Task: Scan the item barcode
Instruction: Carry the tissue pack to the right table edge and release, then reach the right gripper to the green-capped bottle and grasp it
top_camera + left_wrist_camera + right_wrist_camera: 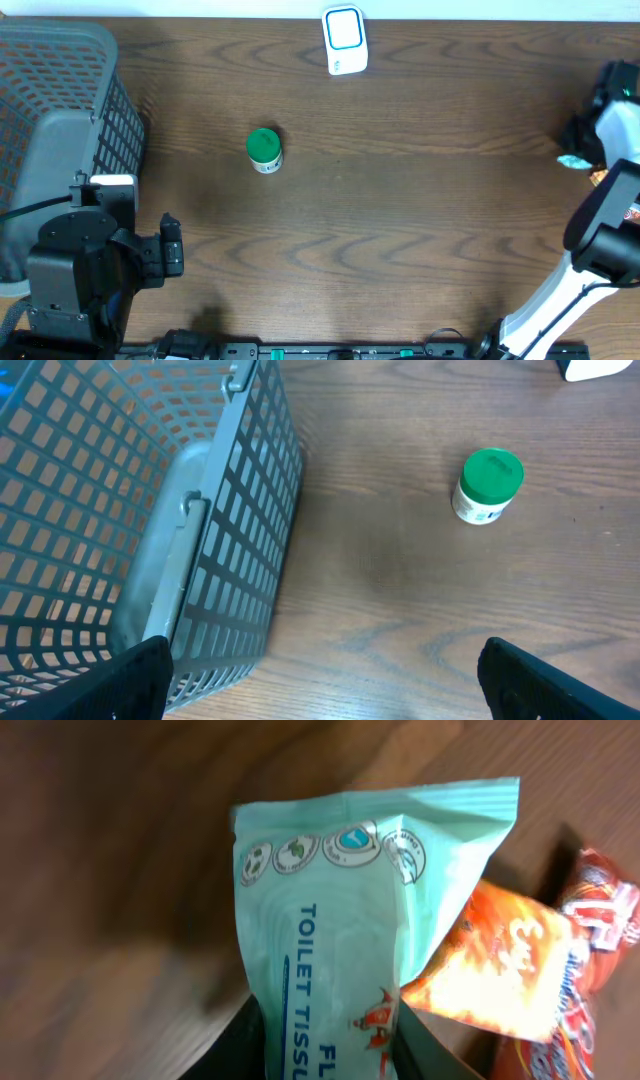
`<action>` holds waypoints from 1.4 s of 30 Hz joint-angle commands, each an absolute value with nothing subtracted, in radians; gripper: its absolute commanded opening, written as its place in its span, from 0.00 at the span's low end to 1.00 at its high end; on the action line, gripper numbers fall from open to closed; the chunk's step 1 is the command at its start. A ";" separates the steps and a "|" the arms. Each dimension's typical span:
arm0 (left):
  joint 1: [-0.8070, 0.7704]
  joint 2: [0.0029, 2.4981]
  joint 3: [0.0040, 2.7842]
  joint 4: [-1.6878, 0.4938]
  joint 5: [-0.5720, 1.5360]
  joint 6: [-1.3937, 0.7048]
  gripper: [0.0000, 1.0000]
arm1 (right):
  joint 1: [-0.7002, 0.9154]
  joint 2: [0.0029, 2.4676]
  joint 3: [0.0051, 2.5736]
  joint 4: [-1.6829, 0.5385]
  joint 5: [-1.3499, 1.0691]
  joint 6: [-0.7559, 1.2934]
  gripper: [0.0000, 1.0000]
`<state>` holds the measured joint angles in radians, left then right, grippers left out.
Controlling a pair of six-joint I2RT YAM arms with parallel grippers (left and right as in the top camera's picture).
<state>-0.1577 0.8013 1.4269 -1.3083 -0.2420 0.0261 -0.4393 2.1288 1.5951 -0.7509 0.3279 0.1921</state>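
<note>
Though the table (400,230) fills most of the overhead view, little lies on it. Biggest is the grey mesh basket (125,130) at the far left edge. Just in front of it hangs the left arm, whose gripper (320,685) has its fingers spread wide apart with nothing between them, above bare wood between the basket and the bottle. At the right edge the right arm reaches over the table's end. Its gripper (330,1055) is clamped on the lower part of a teal tissue pack (340,900), one dark finger on each side. The white scanner (345,40) with a blue-rimmed window sits at the middle of the far edge, well apart from the pack. A green-lidded bottle (264,149) stands left of centre, near the scanner's side of the table. An orange snack packet (500,970) lies just beside the pack, partly behind it.
</note>
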 commanded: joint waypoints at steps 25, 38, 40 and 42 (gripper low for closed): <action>-0.154 0.802 1.427 -1.310 -0.248 0.022 0.98 | -0.039 1.828 1.712 -0.825 -0.575 0.398 0.99; -0.154 0.802 1.427 -1.310 -0.248 0.022 0.98 | 0.519 2.027 1.741 -0.730 -0.379 0.490 0.99; -0.154 0.802 1.427 -1.310 -0.248 0.022 0.98 | 0.575 2.044 1.765 -0.714 -0.302 0.490 0.99; -0.154 0.802 1.427 -1.310 -0.248 0.022 0.98 | 0.632 2.065 1.793 -0.692 -0.221 0.490 0.99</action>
